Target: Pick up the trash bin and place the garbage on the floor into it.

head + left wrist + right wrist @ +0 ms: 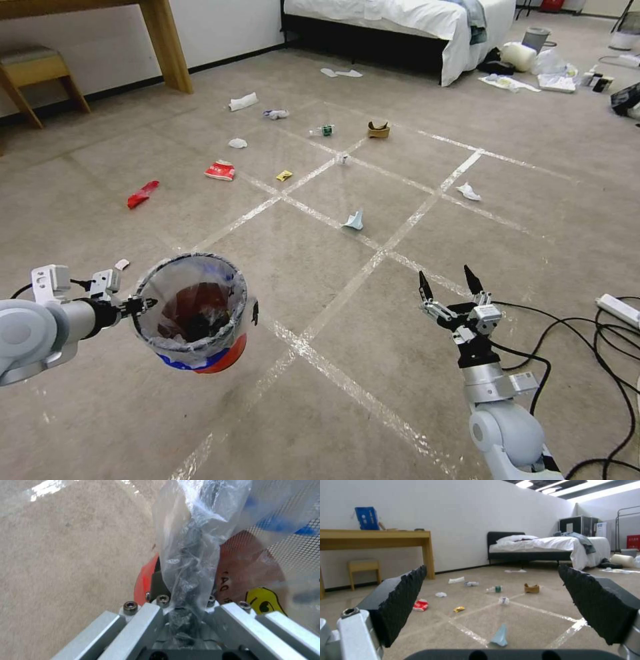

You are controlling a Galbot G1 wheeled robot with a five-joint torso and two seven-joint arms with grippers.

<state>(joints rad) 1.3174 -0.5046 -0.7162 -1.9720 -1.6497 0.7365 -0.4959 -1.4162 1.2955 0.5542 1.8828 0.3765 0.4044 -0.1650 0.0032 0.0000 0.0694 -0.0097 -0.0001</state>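
The trash bin, a red bucket with a blue band and a clear bag over its rim, hangs above the floor at lower left. My left gripper is shut on its rim and bag, seen close in the left wrist view. Some dark litter lies inside. My right gripper stands open over the carpet at lower right, nothing between its fingers. Garbage lies scattered ahead: a pale blue scrap, a red wrapper, a red packet, a yellow wrapper, a bottle, a brown paper bag, white tissues.
Shiny tape lines cross the carpet. Black cables and a power strip lie at right. A bed stands at the back, a wooden desk leg and stool at back left, a grey bin at back right.
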